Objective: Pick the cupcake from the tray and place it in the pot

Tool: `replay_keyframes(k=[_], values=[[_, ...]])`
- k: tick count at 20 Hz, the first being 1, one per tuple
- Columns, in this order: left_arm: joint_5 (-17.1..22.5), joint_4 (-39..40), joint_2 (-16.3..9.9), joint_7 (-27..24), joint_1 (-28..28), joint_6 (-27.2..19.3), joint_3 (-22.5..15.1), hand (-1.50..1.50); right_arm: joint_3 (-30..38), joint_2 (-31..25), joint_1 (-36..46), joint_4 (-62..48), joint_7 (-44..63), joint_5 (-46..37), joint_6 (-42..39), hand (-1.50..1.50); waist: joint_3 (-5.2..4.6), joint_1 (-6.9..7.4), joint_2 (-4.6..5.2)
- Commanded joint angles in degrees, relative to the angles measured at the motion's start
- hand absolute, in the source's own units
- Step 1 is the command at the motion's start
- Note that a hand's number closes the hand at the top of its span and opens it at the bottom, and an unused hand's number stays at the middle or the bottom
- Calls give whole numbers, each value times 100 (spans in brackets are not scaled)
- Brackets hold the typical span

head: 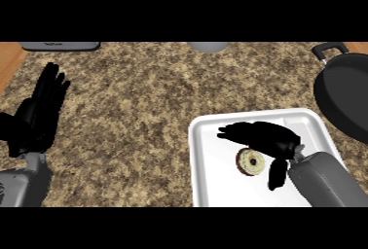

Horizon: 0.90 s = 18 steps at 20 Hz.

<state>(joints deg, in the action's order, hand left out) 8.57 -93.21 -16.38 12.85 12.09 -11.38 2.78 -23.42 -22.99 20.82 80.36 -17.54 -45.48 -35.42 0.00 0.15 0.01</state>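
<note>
A white tray [208, 160] lies on the speckled counter at the lower right. On it rests the cupcake [251, 162], a round tan piece seen from above with a dark centre. My right hand [262, 137] hovers over the tray just above the cupcake, fingers stretched to the left and thumb hanging down at its right side; it is open and not closed round the cupcake. The black pot [345, 97] stands at the right edge, its handle toward the top. My left hand [37, 114] rests open at the left, fingers up.
A grey appliance [60, 45] sits at the counter's top left edge. A grey rounded object [208, 46] shows at the top centre. The wooden counter border [9, 61] runs along the far left.
</note>
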Motion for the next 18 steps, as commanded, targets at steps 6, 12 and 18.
replay_keyframes(k=[6, 12, 18], values=[[-244, 80, 253, -98, -12, 35, -66, 0, -336, 171, 239, -593, -1048, -815, 703, 150, 2, 15, 8], [-473, 34, 491, -84, 8, -115, -39, 0, -62, 45, -254, -263, -1474, -948, 578, 150, 0, -28, -4], [-130, 69, 170, -314, -528, 297, 368, 0, 353, 117, -1859, 1174, 236, -861, 564, 150, -15, -285, -75]])
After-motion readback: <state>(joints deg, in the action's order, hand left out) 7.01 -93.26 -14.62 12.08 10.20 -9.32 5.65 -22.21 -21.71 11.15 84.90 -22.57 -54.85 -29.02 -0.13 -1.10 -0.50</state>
